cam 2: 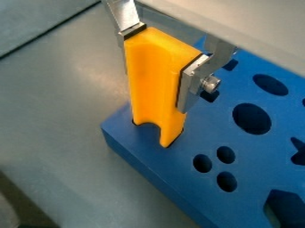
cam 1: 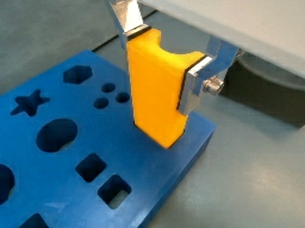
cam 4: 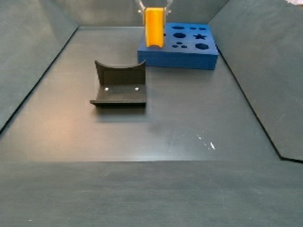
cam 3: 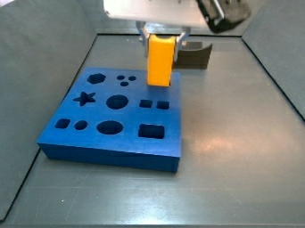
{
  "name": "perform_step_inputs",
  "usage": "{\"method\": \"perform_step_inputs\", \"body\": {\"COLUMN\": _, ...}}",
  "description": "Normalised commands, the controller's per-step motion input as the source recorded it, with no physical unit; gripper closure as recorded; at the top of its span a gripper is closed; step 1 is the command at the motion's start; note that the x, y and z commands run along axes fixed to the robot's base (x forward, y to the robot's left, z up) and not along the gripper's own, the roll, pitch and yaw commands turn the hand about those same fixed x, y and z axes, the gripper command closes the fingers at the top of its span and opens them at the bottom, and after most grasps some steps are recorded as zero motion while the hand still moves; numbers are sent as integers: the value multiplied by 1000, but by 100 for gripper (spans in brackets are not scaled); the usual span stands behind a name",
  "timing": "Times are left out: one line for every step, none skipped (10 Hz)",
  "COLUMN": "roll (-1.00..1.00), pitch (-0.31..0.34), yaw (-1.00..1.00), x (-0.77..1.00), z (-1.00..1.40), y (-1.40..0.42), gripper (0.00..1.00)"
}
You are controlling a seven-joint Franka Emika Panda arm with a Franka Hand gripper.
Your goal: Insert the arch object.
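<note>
My gripper [cam 1: 166, 60] is shut on a tall orange-yellow arch piece [cam 1: 158, 89] with a semicircular notch in its end, held upright. It also shows in a wrist view [cam 2: 152, 89] and in both side views [cam 3: 161, 61] [cam 4: 154, 27]. The piece hangs over a corner of the blue board [cam 1: 149, 165] with shaped holes, its lower end close to the board's top; I cannot tell whether they touch. The board shows too in a wrist view [cam 2: 256, 156] and in both side views [cam 3: 107, 156] [cam 4: 178, 60]. No small olive-grey block shows.
The dark fixture [cam 4: 119, 84] stands on the grey floor apart from the board; it also shows in a side view [cam 3: 194, 55], behind the gripper, and in a wrist view [cam 1: 262, 89]. Grey walls enclose the floor.
</note>
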Motion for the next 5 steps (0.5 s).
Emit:
{"method": "perform_step_inputs", "body": {"roll": -43, "pitch": 6, "yaw": -51, "x": 177, "z": -271, "y": 0, "gripper": 100}}
{"method": "perform_step_inputs", "body": {"roll": -33, "pitch": 0, "yaw": -3, "x": 94, "z": -329, "y": 0, "gripper": 100}}
{"method": "perform_step_inputs", "body": {"roll": -11, "pitch": -23, "yaw": 9, "x": 0, "z": -440, "y": 0, "gripper": 100}}
{"method": "perform_step_inputs", "body": {"roll": 0, "pitch": -100, "yaw": 269, "x": -40, "z": -509, "y": 0, "gripper": 100}}
{"method": "perform_step_inputs", "body": {"roll": 64, "pitch": -154, "yaw": 483, "x": -103, "z": -543, "y": -6, "gripper": 100}}
